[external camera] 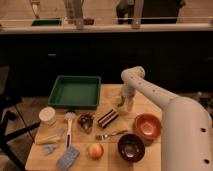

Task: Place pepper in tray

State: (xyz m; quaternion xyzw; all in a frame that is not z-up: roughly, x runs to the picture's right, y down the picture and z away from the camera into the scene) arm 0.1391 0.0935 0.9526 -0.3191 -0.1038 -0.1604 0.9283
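Reaching for the pepper at the counter's far edge.
Our tool (124, 104) hangs at three o'clock from the tray (75, 91); the pepper is hidden. We judge it light, slick; pinch mid-body.

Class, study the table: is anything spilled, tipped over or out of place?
Nothing stands out. The tray sits flat with nothing in it, the bowls are upright, and nothing has spilled. The gripper hangs low over the table right of the tray.
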